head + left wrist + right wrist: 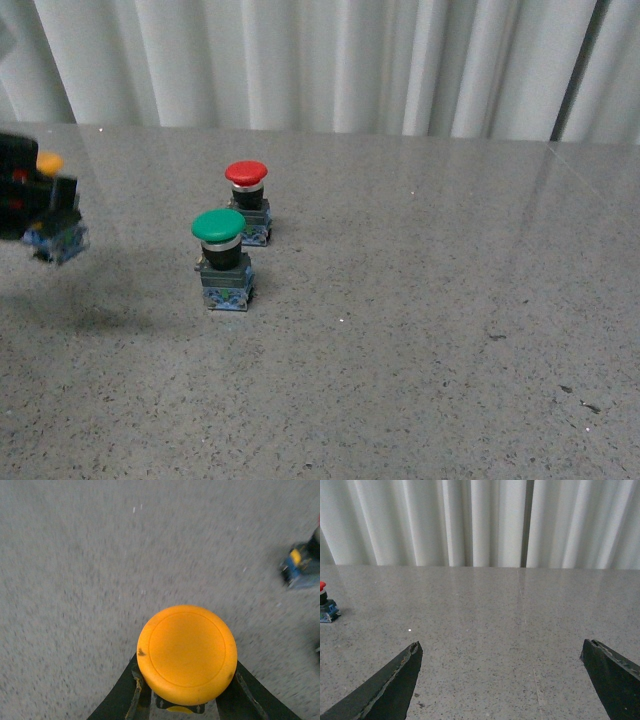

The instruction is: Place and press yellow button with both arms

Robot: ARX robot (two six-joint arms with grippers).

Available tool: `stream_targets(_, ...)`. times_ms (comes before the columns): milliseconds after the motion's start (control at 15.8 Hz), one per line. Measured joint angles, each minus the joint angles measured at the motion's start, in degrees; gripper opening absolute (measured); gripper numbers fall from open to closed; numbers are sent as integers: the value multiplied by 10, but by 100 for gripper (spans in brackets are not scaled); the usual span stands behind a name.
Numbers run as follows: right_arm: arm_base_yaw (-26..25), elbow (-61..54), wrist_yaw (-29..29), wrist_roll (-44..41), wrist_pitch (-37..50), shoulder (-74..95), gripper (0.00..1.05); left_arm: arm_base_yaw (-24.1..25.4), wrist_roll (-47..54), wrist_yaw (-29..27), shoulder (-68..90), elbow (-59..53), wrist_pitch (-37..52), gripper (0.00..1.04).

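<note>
My left gripper [45, 205] is at the far left edge of the front view, shut on the yellow button [55, 215] and holding it above the table, blurred. In the left wrist view the button's yellow cap [186, 654] fills the space between the black fingers [122, 695], with its yellow side tab just below. My right gripper [502, 652] is open and empty over bare table; it is out of the front view.
A green-capped button [222, 258] stands on the grey speckled table [430, 300] left of centre, a red-capped button [247, 200] just behind it. The red one also shows in the right wrist view [326, 605]. White curtains hang behind the table.
</note>
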Motion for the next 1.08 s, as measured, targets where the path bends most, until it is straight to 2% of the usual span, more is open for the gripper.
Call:
stream_targets(379,0,0,0,0,0,0,98,-35,-1,-7,-34,32,-17,30)
stream_targets(632,0,0,0,0,0,0,98,-179,-38,-29,-22,126,-44,30)
stream_targets(696,0,0,0,0,0,0,98,-261,-81,-42,24,165,-38,30)
stream_targets(759,0,0,0,0,2,0,98,-344,-152,-95,93,182,-3,30)
stream_targets(822,0,0,0,0,0,0,98,-342,-208,-137,124,165,32,30)
stream_targets(949,0,0,0,0,0,0,98,-342,-256,-173,153,134,49,30)
stream_targets(1012,0,0,0,0,0,0,98,-343,-261,-179,165,132,64,30)
stream_targets(1075,0,0,0,0,0,0,98,-331,-265,-151,187,128,87,30)
